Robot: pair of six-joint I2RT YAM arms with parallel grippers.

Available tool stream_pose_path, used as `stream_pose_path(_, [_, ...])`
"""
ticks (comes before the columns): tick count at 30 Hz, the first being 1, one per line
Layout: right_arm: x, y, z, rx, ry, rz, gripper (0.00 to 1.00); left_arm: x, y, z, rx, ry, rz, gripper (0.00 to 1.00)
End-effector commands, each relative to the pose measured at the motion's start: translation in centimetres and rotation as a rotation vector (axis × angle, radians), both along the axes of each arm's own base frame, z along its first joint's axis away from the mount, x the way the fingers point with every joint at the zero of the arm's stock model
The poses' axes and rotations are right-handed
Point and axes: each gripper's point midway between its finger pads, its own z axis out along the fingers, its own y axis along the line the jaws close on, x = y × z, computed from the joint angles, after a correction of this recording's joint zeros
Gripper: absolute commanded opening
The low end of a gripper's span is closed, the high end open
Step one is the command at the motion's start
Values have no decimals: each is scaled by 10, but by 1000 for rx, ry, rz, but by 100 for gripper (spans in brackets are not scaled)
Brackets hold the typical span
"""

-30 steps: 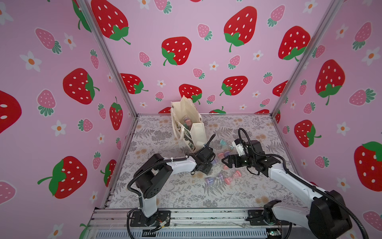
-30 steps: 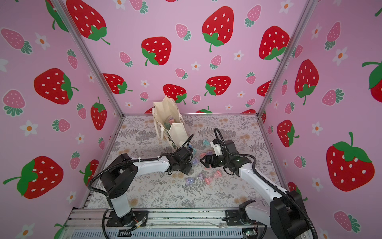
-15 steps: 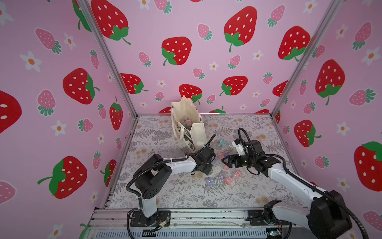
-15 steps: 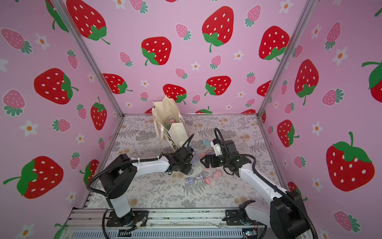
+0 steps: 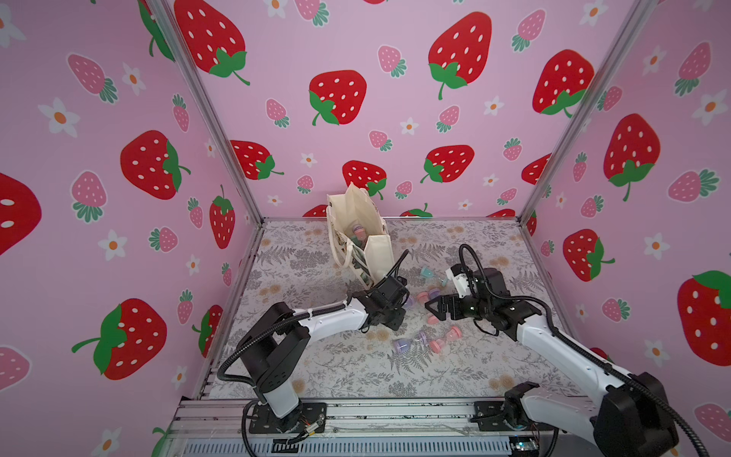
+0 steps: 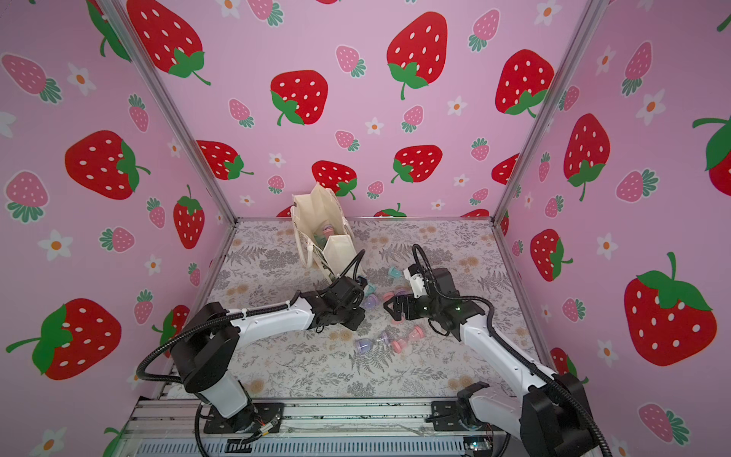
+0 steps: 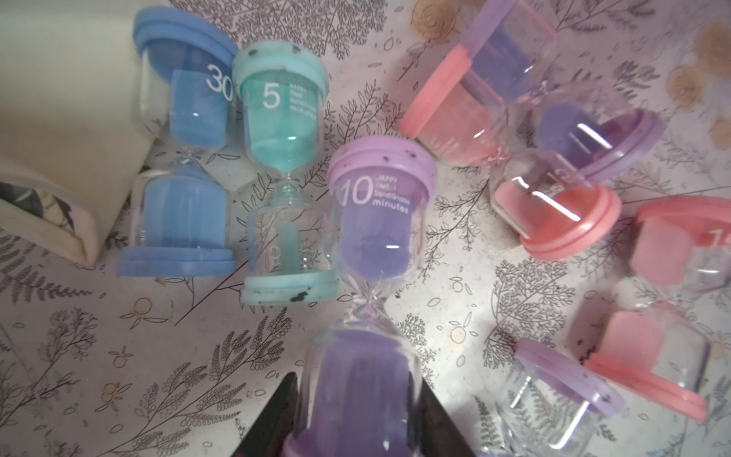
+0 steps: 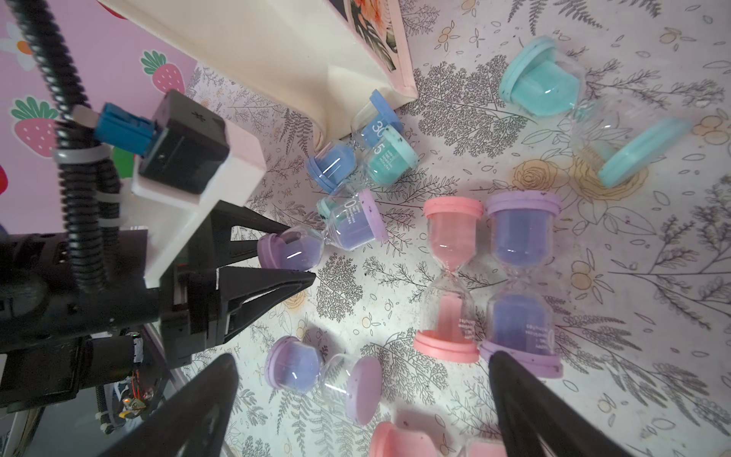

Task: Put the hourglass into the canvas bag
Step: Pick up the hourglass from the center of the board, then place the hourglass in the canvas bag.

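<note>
Left wrist view, bottom centre: your left hand point(image 7: 358, 378) was closing on the purple 10 hourglass point(image 7: 375, 213). Its fingers point(image 7: 273, 427) were either side of the near bulb. The free end pointed up-frame, its cap just beside the waist of a teal hourglass point(image 7: 285, 158) marked 5. Could not tell whether the piece touched the counter point(image 7: 118, 376).

Same view, left of frame: a blue hourglass point(image 7: 182, 190) marked 30 lay against the teal one. Its other side touched the bottom corner of the bag point(image 7: 59, 138). So the purple 10 hourglass was outside the bag, near its base.

Right wrist view, bottom of frame: your right hand point(image 8: 362, 358) had its fingers point(image 8: 205, 395) spread wide and gripped nothing. A loose purple hourglass point(image 8: 324, 372) lay on the counter in the gap between them as seen there. Centre right, a pink hourglass point(image 8: 451, 277) and a paired purple hourglass point(image 8: 522, 277) lay side by side, touching. The paired one's cap was close by one fingertip; contact not clear. A second teal hourglass point(image 8: 593, 114) lay alone at upper right.

Both top views, centre: the bag point(image 5: 377, 253) stood upright toward the back of the counter, mouth open. Several hourglasses point(image 5: 358, 231) were already inside. Your left hand sat low at its near corner, and your right hand faced it from the right, apart from it.
</note>
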Motion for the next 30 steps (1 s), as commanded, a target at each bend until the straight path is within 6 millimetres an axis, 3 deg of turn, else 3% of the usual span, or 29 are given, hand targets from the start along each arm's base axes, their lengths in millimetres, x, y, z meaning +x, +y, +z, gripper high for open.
stream_pose_path(1, [2,0,21,17,-33,-2,99,-7,2,14,-28,1,0,43])
stream_pose_path(8, [1,0,47,42,-82,1,99,-10,3,53,-113,-29,12,42])
stream_pose_path(16, [4,4,80,75,-147,24,99,-9,13,124,-257,-101,55,41])
stream_pose_path(24, [16,18,112,146,-202,49,99,3,43,199,-341,-210,177,37])
stream_pose_path(30, [25,33,133,210,-224,86,99,21,66,243,-376,-280,287,36])
